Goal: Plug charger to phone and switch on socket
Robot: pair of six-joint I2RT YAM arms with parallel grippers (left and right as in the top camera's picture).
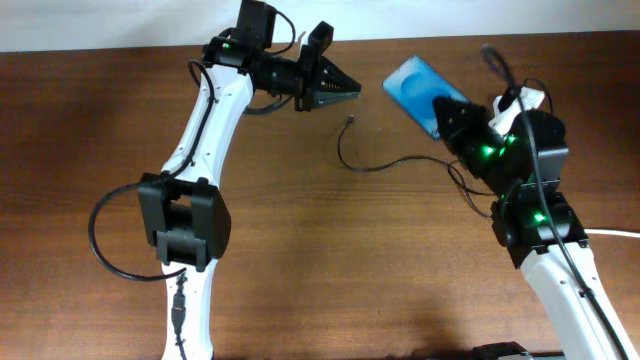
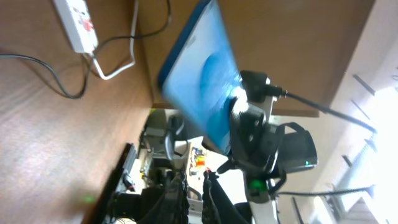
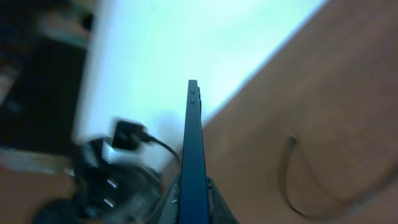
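My right gripper [image 1: 447, 117] is shut on the phone [image 1: 417, 88], a blue-screened smartphone held tilted above the table's far right. In the right wrist view the phone [image 3: 193, 124] shows edge-on between the jaws [image 3: 193, 190]. The left wrist view shows its blue screen [image 2: 202, 74] facing my left gripper. My left gripper [image 1: 345, 93] hovers left of the phone, empty, with its fingers [image 2: 197, 186] close together. The charger cable [image 1: 352, 158] lies on the table below the phone, its tip [image 1: 348, 121] free. The white socket [image 2: 78, 25] lies behind the right arm, partly hidden in the overhead view [image 1: 527, 98].
The socket's thick white cord [image 2: 118, 65] runs off beside it. A white adapter [image 3: 121, 140] with a black lead sits by the blurred socket. The right arm's own black cables [image 1: 505, 70] loop near the table's far edge [image 1: 120, 47].
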